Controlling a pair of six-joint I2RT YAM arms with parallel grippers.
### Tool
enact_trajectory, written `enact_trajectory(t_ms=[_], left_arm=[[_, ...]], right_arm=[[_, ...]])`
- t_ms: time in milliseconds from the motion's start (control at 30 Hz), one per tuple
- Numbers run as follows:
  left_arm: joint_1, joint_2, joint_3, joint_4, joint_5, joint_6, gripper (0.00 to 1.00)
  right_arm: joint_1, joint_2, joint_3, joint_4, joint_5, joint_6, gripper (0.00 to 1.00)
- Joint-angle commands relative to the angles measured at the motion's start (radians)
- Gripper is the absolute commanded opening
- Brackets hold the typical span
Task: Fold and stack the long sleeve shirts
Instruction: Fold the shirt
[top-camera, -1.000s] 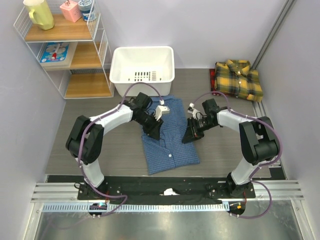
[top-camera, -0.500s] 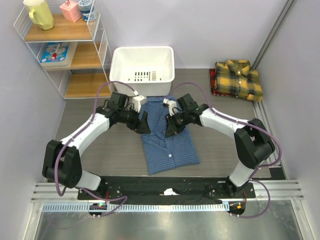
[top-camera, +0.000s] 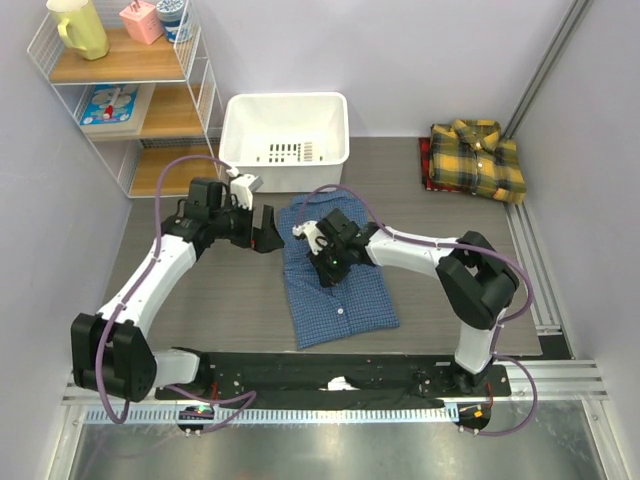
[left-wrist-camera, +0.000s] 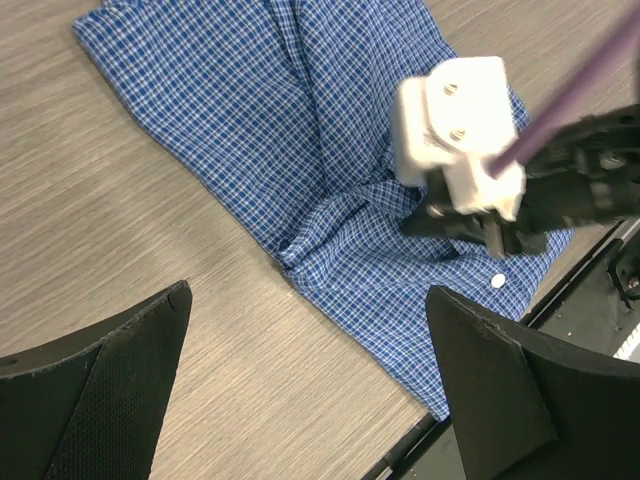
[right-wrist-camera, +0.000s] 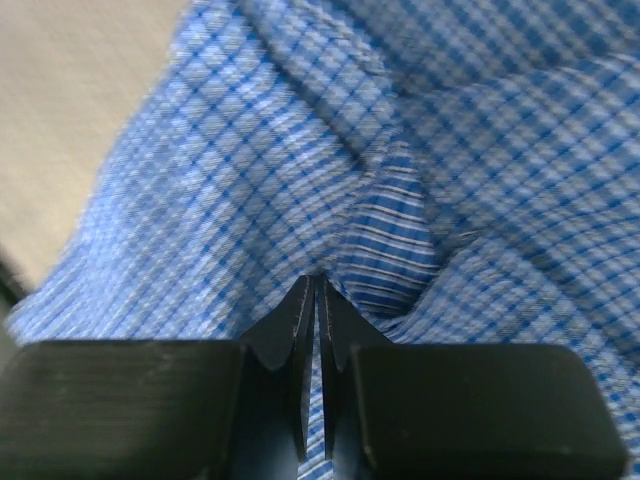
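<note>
The blue checked long sleeve shirt (top-camera: 352, 300) lies folded in the middle of the table, collar toward the far side. My right gripper (top-camera: 327, 262) presses down on its middle. In the right wrist view the jaws (right-wrist-camera: 318, 282) stand almost together, with a raised ridge of the blue cloth (right-wrist-camera: 300, 150) pinched at the tips. My left gripper (top-camera: 262, 230) hangs wide open above bare table just left of the shirt (left-wrist-camera: 330, 130), nothing between its fingers (left-wrist-camera: 110, 380). The yellow-and-dark plaid shirt (top-camera: 478, 158) lies folded at the back right, away from both grippers.
A white plastic bin (top-camera: 250, 140) stands behind the blue shirt. A wire shelf unit (top-camera: 130, 100) with small items fills the back left corner. A black rail (top-camera: 300, 368) runs along the near edge by the arm bases.
My left gripper has opened and drawn back to the left, off the shirt. My right gripper has travelled left onto the shirt's middle and closed on the cloth.
</note>
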Motion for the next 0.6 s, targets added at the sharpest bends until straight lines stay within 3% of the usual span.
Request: enact_trajectory(t_ms=[0, 100, 233, 333, 433, 567], left_arm=[[-0.002, -0.062, -0.009, 0.028, 0.022, 0.027, 1.0], [-0.002, -0.056, -0.028, 0.029, 0.08, 0.055, 1.0], [-0.003, -0.029, -0.046, 0.0, 0.276, 0.142, 1.0], [-0.028, -0.003, -0.068, -0.017, 0.278, 0.259, 1.0], [-0.071, 0.045, -0.057, -0.044, 0.271, 0.369, 0.81], [-0.128, 0.125, 0.001, -0.095, 0.274, 0.471, 0.65]], right_arm=[[-0.013, 0.017, 0.08, 0.013, 0.142, -0.051, 0.1], [-0.039, 0.037, 0.109, 0.02, 0.139, -0.038, 0.1], [-0.074, 0.066, 0.141, 0.019, 0.132, -0.022, 0.09], [-0.093, 0.092, 0.159, 0.022, 0.133, -0.031, 0.09], [-0.111, 0.119, 0.169, 0.019, 0.12, -0.038, 0.09], [-0.138, 0.159, 0.181, 0.019, 0.081, -0.024, 0.09]])
